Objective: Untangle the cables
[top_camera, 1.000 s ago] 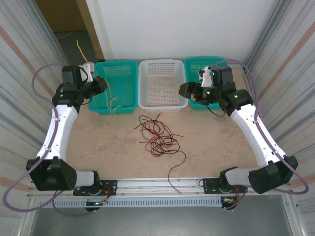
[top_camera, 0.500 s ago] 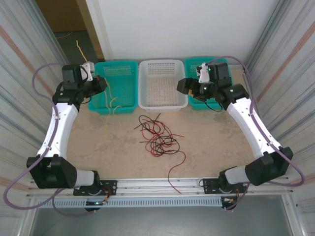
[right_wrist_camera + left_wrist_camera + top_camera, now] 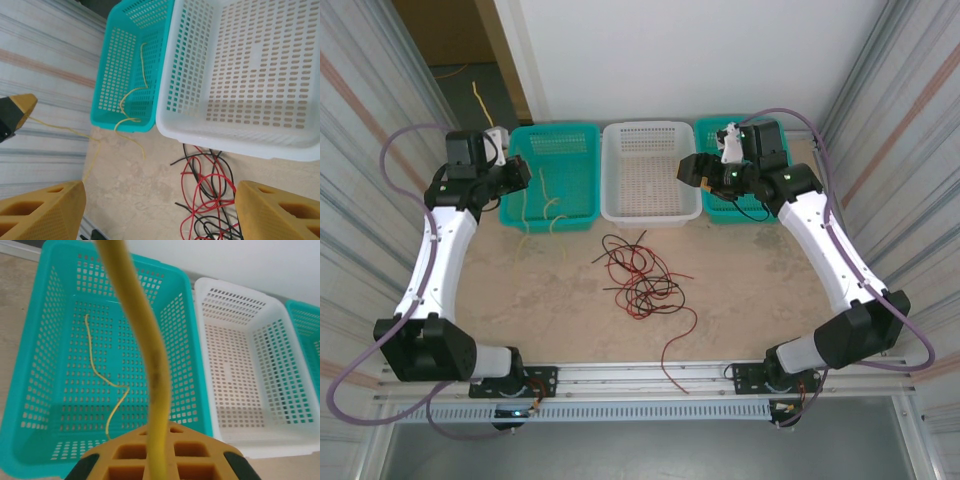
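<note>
The left gripper [image 3: 516, 172] has its jaws pressed together on the pale yellow cable [image 3: 150, 365]. In the left wrist view the strand rises straight out from between the orange pads. The pinch sits at the left edge of the left teal basket [image 3: 557, 128], high enough that the cable hangs free instead of dragging. From there part of the cable lies on the basket floor, and stretches of it drape over the near wall onto the table [image 3: 750, 290]. This looks like sorting by colour, with the yellow strand already clear of the others and being fed into its own bin. The parts outside the wall suggest that step is not finished.

The right gripper [image 3: 157, 190] has its jaws spread wide with nothing between them. It hovers near the right wall of the white basket [image 3: 650, 127], angled so its camera looks down past the basket's near rim. That pose reads as waiting, ready to descend for the next strand.

The red and black cables [image 3: 640, 275] lie knotted together on the table just in front of the white basket, well apart from both grippers. One red end trails toward the near edge. The right teal basket [image 3: 712, 122] stands behind the right arm.
</note>
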